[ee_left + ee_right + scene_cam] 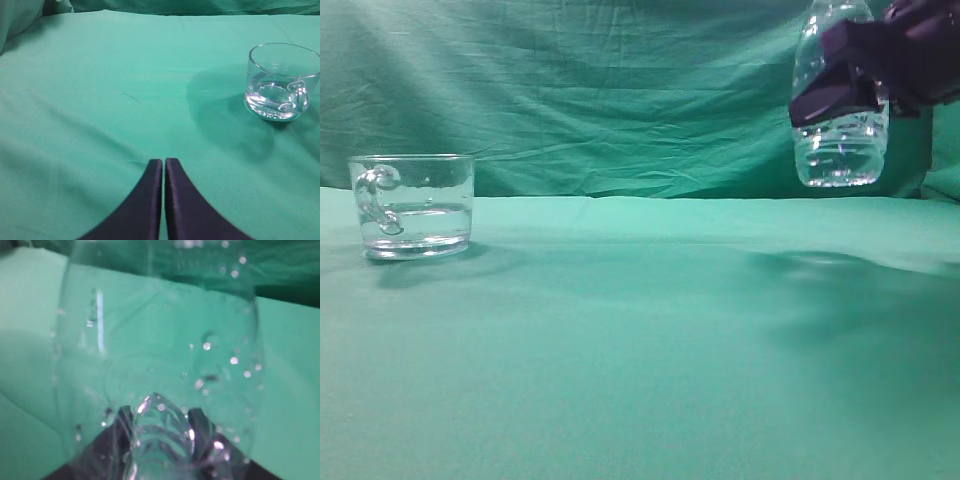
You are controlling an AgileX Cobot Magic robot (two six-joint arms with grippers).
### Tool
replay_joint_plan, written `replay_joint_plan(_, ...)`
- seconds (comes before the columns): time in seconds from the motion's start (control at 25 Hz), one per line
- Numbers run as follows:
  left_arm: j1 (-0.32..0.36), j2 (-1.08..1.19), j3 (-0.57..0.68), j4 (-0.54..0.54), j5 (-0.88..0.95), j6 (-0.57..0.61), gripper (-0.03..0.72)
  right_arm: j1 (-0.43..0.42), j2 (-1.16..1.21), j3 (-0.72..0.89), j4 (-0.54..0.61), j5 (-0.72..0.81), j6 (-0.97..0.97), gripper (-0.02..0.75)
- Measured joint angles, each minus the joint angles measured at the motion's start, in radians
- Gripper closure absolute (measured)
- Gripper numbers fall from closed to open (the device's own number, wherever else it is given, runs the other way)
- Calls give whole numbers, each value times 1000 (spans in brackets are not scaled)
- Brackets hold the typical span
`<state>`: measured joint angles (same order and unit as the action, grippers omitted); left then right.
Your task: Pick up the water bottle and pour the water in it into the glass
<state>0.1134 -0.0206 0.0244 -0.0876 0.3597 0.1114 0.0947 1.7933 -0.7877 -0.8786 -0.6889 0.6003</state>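
Note:
The clear water bottle (837,145) hangs upright in the air at the upper right of the exterior view, its top cut off by the frame. My right gripper (845,85) is shut on its middle. In the right wrist view the bottle (160,355) fills the frame, with my right gripper (159,422) closed round its ribbed body. The glass (415,205) stands on the green cloth at the far left, handle toward the camera, with some clear water (420,222) in it. It also shows in the left wrist view (280,80). My left gripper (164,165) is shut and empty, well left of the glass.
A green cloth (640,340) covers the table and rises as a creased backdrop (600,90) behind it. The bottle's shadow falls on the cloth at the right.

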Motion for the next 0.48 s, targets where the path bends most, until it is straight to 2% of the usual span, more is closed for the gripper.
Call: replay_joint_plan(0.48,0,0,0,0,0,0,688,0,126,0,-75,-117,-122,468)
